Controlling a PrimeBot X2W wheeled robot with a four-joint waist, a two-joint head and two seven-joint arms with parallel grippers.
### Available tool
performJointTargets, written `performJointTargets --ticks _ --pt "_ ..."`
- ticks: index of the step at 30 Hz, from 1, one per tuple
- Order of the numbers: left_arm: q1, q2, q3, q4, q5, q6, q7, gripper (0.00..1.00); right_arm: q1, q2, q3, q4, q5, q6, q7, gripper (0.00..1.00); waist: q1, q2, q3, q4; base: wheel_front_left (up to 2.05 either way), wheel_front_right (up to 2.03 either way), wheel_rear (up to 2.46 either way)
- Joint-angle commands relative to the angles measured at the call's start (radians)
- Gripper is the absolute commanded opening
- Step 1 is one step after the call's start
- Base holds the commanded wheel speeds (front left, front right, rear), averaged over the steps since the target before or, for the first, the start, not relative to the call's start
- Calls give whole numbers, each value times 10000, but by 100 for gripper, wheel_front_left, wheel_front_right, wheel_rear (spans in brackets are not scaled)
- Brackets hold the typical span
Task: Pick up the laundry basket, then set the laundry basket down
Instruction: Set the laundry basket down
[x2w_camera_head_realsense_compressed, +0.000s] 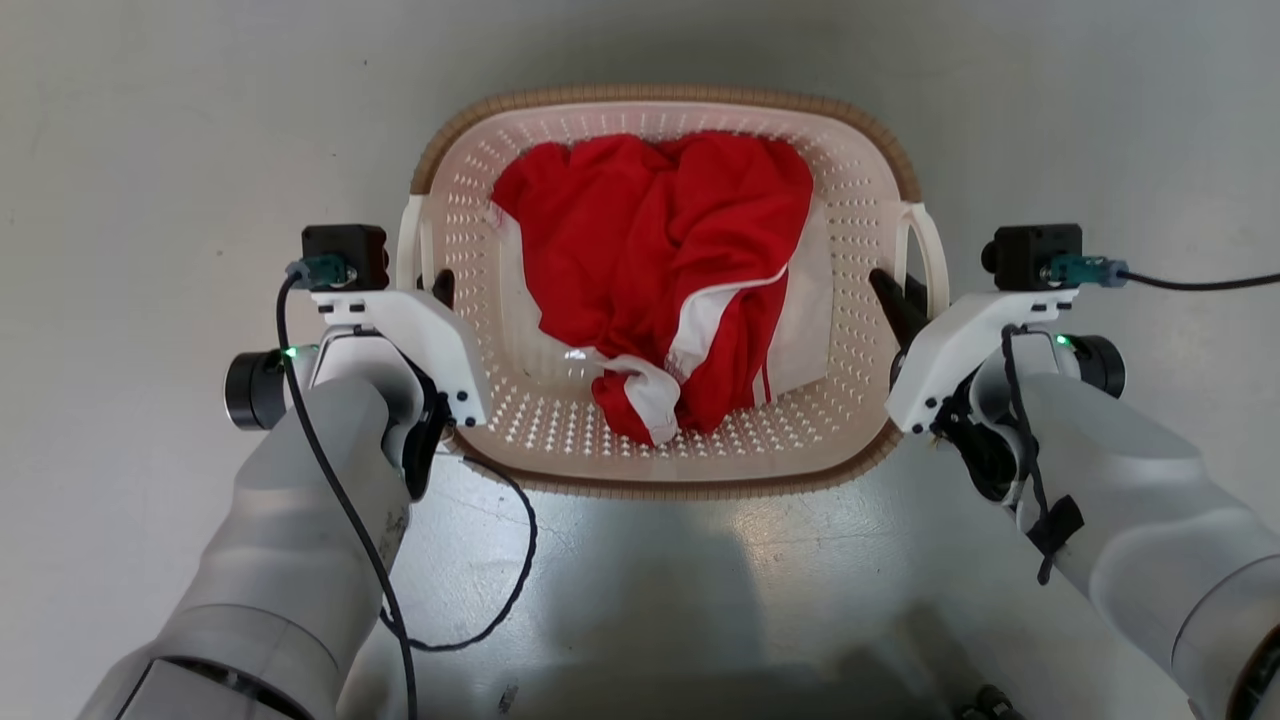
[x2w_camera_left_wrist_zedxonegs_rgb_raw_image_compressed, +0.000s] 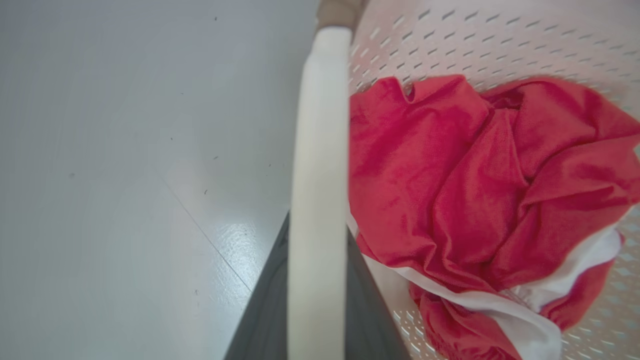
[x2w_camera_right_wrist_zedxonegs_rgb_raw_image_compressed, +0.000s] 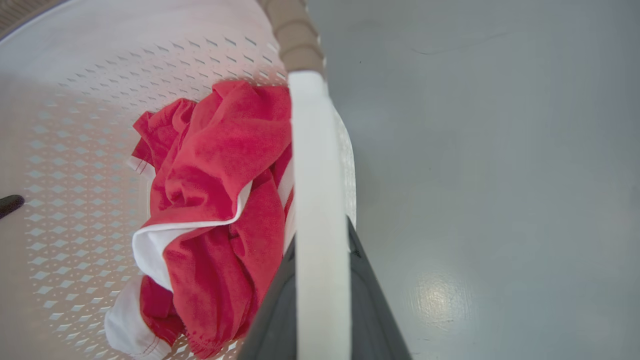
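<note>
Squarely ahead, over the floor (x2w_camera_head_realsense_compressed: 150, 150), the basket (x2w_camera_head_realsense_compressed: 660, 458) holds a red cloth (x2w_camera_head_realsense_compressed: 650, 250); left end effector (x2w_camera_head_realsense_compressed: 432, 287) pinches its left handle (x2w_camera_left_wrist_zedxonegs_rgb_raw_image_compressed: 320, 175); right end effector (x2w_camera_head_realsense_compressed: 903, 300) pinches its right handle (x2w_camera_right_wrist_zedxonegs_rgb_raw_image_compressed: 320, 200).

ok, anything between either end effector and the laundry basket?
Nothing visible. The left end effector and right end effector each straddle one of the laundry basket's white handles.

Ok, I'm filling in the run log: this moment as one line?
left gripper: shut on left handle | right gripper: shut on right handle | laundry basket: holds red-and-white garment | off floor: unclear
</note>
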Motion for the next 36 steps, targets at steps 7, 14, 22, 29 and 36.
performJointTargets --ticks 7,14,22,29,36 --pt "-173 149 117 -132 -136 131 -167 0 315 92 103 -209 124 163 -198 0 0 0 139 32 0 0 0" --pt "-215 135 54 -132 -195 164 -160 0 244 73 125 -260 249 163 -182 0 0 0 297 88 0 0 0" --pt "-205 124 -46 -132 -258 175 -61 100 246 123 140 -104 418 163 -192 100 0 0 301 117 0 0 0" --pt "-127 122 -104 -132 -310 224 28 100 271 185 156 55 478 163 -166 100 0 0 173 85 0 0 0" --pt "-19 167 -138 -132 -360 271 63 100 363 241 172 137 505 163 -144 100 0 0 -57 34 0 0 0"
